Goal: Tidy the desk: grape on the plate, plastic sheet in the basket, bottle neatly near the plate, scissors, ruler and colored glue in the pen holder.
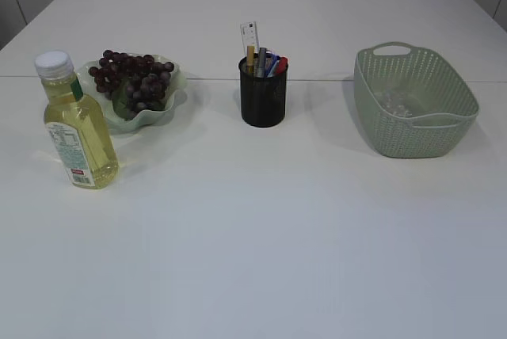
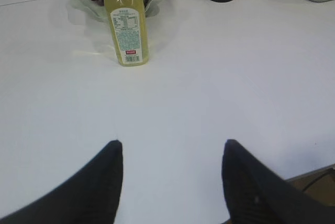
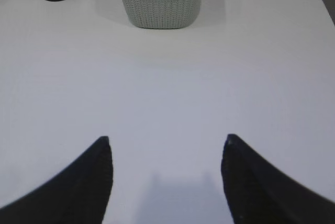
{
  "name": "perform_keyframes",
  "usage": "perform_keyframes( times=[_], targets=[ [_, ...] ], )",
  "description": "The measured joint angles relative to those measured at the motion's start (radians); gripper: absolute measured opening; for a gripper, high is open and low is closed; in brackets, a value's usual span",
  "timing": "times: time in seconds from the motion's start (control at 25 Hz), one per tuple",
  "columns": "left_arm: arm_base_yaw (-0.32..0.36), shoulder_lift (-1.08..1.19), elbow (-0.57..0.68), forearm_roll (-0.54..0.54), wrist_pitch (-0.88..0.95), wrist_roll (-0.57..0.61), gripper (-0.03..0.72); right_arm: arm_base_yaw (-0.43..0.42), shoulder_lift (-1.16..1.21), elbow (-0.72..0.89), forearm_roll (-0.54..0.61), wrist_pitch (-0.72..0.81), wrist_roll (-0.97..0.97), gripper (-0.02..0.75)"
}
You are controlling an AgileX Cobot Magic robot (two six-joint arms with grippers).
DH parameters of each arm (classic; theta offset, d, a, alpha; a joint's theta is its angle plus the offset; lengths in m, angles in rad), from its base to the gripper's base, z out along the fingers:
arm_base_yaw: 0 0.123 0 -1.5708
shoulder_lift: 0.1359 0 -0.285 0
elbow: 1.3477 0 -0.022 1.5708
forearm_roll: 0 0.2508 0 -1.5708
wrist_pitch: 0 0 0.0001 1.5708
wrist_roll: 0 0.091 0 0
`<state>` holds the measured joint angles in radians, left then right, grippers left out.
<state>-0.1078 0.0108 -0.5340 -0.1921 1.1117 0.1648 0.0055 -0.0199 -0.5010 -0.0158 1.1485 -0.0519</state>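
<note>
- Your left gripper and right gripper both hang spread wide, holding nothing.
- Grapes lie on the plate; the bottle stands just beside it.
- Ruler sticks from the holder; the sheet lies in the basket.
- Bare white table.

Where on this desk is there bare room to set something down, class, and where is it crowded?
Free: the whole near half of the table, in front of the bottle, pen holder and basket; also the gap between holder and basket. Crowded: the left, where the bottle stands close to the plate of grapes.
</note>
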Motion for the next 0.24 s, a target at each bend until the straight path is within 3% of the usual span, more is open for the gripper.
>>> perform_keyframes(
  times=[0.24],
  targets=[
    [0.000,0.000,0.000,0.000,0.000,0.000,0.426,0.000,0.000,0.000,0.000,0.000,0.000,0.514]
  ],
)
